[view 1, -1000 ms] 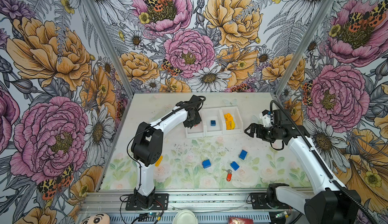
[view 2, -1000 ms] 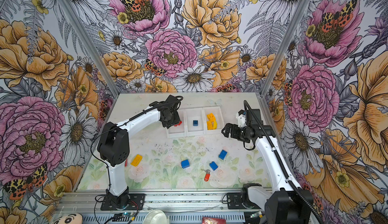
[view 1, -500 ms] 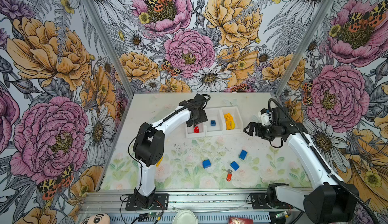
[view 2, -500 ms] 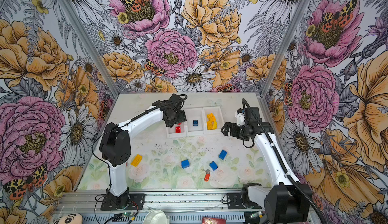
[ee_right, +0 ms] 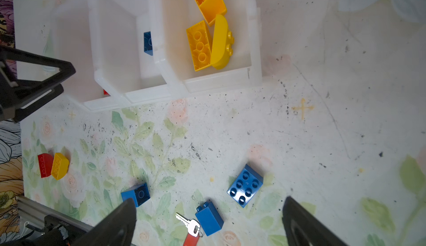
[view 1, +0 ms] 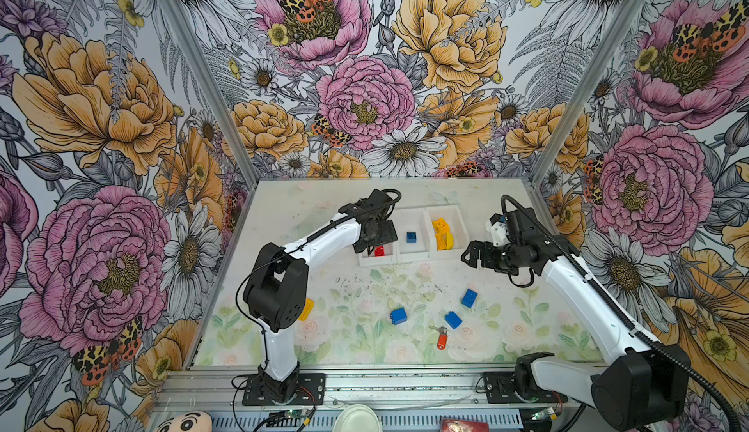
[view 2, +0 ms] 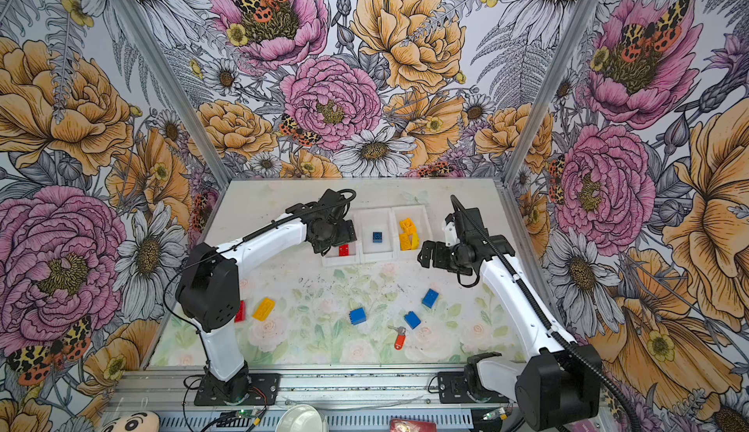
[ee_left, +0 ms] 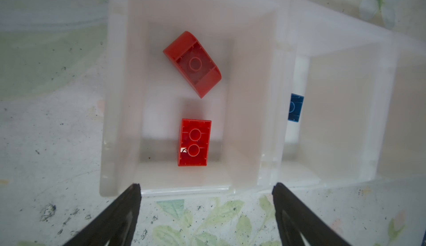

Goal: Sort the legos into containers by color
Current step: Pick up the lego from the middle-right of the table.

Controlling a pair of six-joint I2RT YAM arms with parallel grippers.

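Observation:
The three white containers (view 1: 417,253) stand in a row at the back of the table. The left one holds two red legos (ee_left: 194,142) (ee_left: 193,63), the middle one a blue lego (view 1: 411,237), and the right one several yellow legos (ee_right: 207,37). My left gripper (ee_left: 206,187) hangs open and empty over the left container's near wall (ee_left: 184,190). My right gripper (ee_right: 208,199) is open and empty, raised to the right of the containers. Three blue legos (view 1: 469,298) (view 1: 398,315) (view 1: 453,320) lie loose in front. A yellow lego (view 2: 263,309) and a red lego (view 2: 240,311) lie by the left arm's base.
An orange-red key tag with a metal key (view 1: 441,339) lies beside the nearest blue lego. The left arm's elbow (view 1: 277,288) partly covers the yellow lego in a top view. A metal rail (view 1: 385,381) runs along the table's front edge; flowered walls close in the other sides.
My left gripper has gone from shut to open over the left container, and a red lego now lies in it. The right arm has barely moved.

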